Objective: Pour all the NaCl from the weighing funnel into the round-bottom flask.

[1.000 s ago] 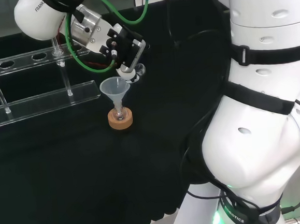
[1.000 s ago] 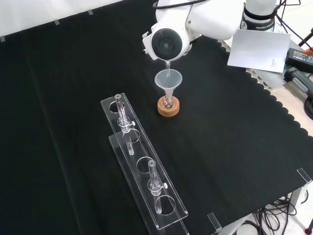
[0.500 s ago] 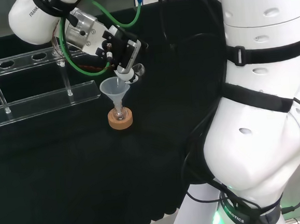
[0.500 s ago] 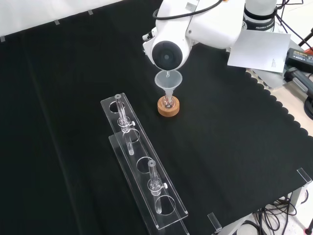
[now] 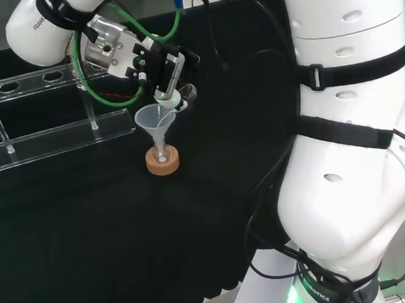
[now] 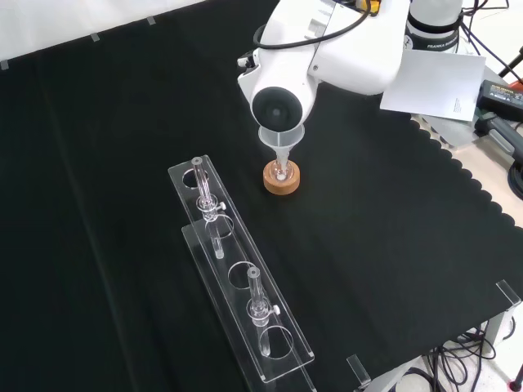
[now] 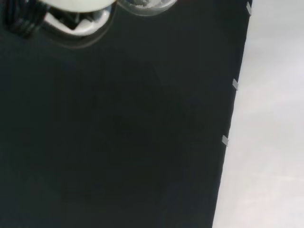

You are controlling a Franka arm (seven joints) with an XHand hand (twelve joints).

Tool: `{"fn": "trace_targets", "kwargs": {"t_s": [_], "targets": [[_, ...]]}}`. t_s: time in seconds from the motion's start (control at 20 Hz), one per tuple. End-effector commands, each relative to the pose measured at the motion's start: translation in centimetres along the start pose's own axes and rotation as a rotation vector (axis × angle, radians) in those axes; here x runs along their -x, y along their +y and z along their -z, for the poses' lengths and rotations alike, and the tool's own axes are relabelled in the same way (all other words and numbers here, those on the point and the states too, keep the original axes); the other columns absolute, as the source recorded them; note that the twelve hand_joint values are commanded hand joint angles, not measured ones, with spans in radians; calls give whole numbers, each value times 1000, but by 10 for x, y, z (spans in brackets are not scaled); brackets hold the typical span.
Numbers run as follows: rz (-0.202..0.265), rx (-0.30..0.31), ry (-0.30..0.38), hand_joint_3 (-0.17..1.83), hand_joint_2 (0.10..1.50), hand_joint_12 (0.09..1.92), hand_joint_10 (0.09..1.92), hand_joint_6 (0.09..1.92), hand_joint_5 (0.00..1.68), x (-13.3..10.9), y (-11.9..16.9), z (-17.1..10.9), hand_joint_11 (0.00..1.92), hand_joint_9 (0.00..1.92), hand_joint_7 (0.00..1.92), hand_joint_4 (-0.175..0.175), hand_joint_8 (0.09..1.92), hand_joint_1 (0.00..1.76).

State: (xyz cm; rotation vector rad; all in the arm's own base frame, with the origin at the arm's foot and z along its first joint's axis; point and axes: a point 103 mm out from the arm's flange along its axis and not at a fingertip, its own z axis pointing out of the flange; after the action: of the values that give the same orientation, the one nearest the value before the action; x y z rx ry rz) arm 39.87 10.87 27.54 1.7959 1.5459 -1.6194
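On the black-clothed bench (image 5: 89, 223), your robot hand (image 5: 159, 69) grips the weighing funnel (image 5: 181, 97), long axis tilted, spout down-left in the head view into the plastic funnel (image 5: 154, 120) standing in the flask (image 5: 161, 157) on its cork ring (image 5: 163, 164).

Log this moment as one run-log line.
hand: shut on weighing funnel | tipped over clear funnel | flask on cork ring | pouring
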Motion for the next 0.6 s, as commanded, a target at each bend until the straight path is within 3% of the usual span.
{"fn": "trace_targets", "kwargs": {"t_s": [0.05, 0.6], "targets": [[-20, -17, -45, 709, 639, 1010, 235, 755, 1241, -3, -2, 5, 861, 1050, 599, 175, 646, 1120], [-41, -33, -125, 707, 641, 1018, 230, 755, 1240, -9, -6, 23, 842, 1034, 586, 175, 643, 1119]]}}
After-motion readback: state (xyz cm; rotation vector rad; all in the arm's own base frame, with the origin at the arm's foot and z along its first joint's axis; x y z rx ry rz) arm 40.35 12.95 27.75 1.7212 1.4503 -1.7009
